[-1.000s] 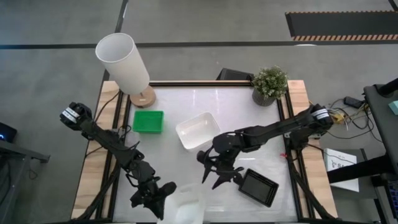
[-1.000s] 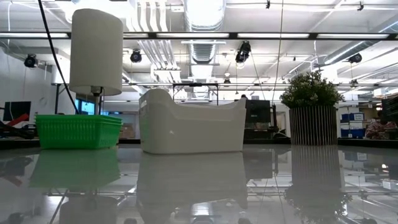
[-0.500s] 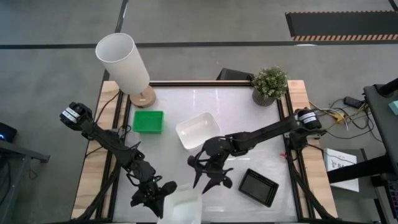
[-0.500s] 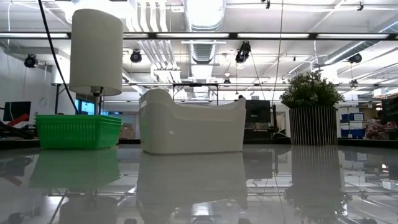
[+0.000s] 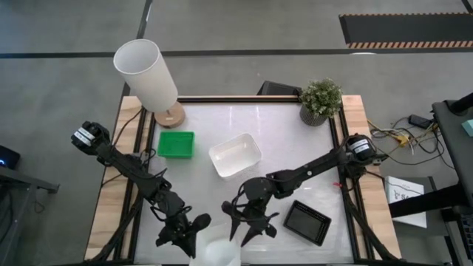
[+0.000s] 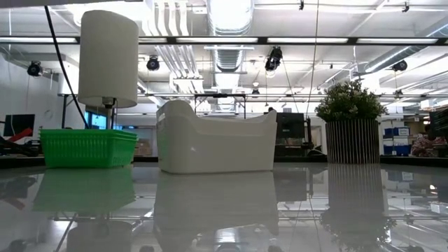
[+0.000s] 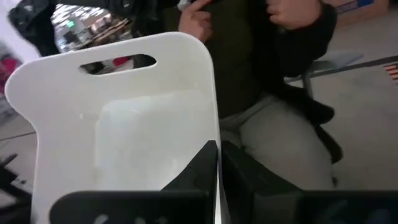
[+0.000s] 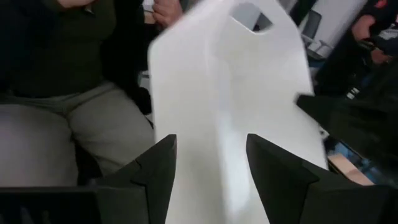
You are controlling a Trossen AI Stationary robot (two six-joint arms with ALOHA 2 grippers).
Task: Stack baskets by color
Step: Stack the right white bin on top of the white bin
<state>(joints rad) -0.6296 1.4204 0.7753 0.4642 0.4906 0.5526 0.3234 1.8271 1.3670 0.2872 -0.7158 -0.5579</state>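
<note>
Left gripper (image 5: 194,230) jaws clamped shut on the side wall of a white basket (image 5: 220,251) at the worktop's (image 5: 281,133) near edge. Right gripper (image 5: 247,218) jaws partly open, empty, probably just beside its other wall. Thin stiff plastic – light, slick; pinch a wall or the handle slot.

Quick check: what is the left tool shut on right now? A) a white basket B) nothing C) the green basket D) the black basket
A: the left tool is clamped on the wall of a white basket at the table's near edge, seen close in the left wrist view.
</note>
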